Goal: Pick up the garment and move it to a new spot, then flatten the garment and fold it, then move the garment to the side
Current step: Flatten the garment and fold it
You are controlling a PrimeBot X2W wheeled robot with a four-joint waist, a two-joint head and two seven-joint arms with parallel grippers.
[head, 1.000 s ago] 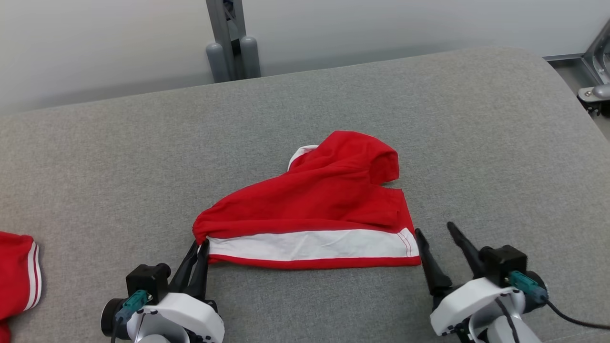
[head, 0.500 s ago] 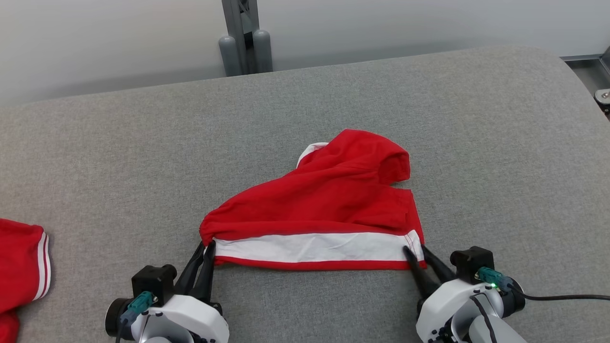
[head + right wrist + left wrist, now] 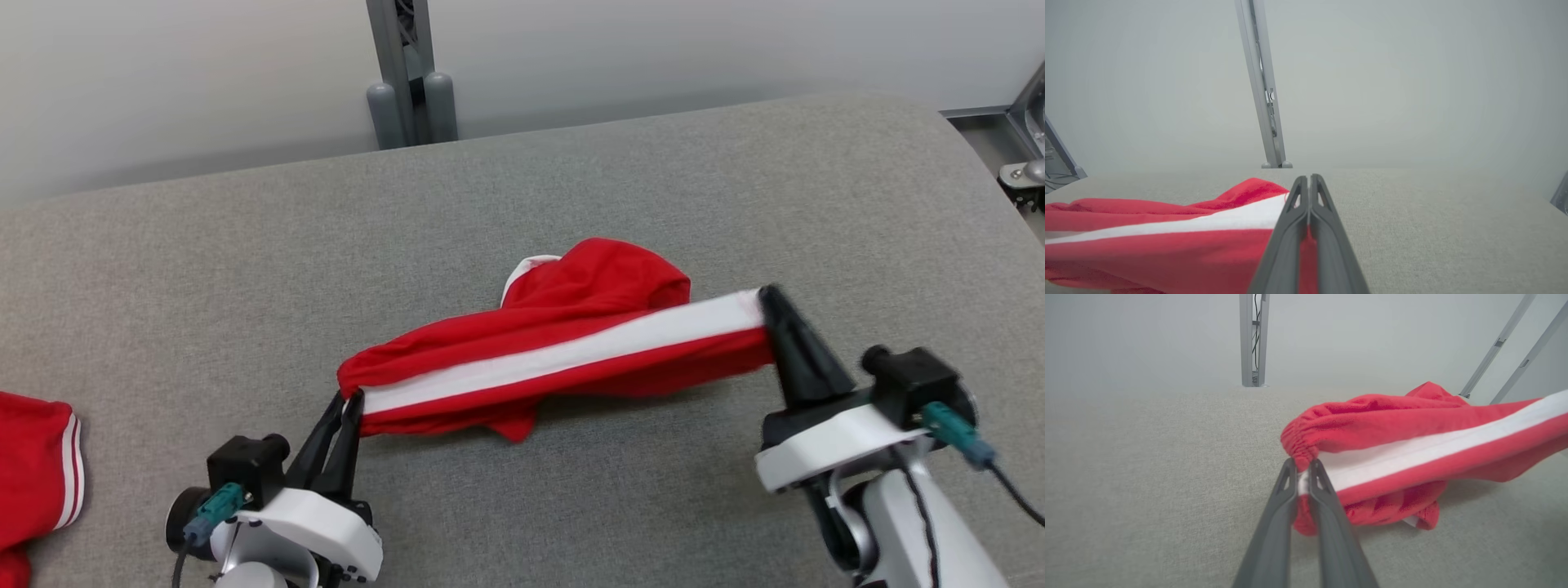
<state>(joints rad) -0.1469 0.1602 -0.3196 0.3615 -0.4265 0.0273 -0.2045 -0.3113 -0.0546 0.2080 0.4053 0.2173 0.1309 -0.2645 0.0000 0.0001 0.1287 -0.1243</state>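
Observation:
The garment [image 3: 571, 343] is red shorts with a white side stripe, stretched between my two grippers over the grey cushioned surface [image 3: 522, 188]. My left gripper [image 3: 349, 402] is shut on the gathered waistband corner, low near the surface; in the left wrist view that gripper [image 3: 1302, 467] pinches the white stripe of the shorts [image 3: 1412, 433]. My right gripper [image 3: 766, 296] is shut on the other end of the stripe and holds it lifted. In the right wrist view the fingers [image 3: 1308, 181] press together over the garment [image 3: 1167, 241]. The far part still rests on the surface.
A second red garment with white stripes [image 3: 37, 465] lies at the left edge. A grey metal post [image 3: 402, 73] stands behind the surface against the pale wall. Metal frame parts [image 3: 1024, 139] sit at the far right edge.
My right gripper has closed on the garment's right corner and lifted it up and away from the surface. The left gripper kept its hold and barely moved. The camera shifted a little.

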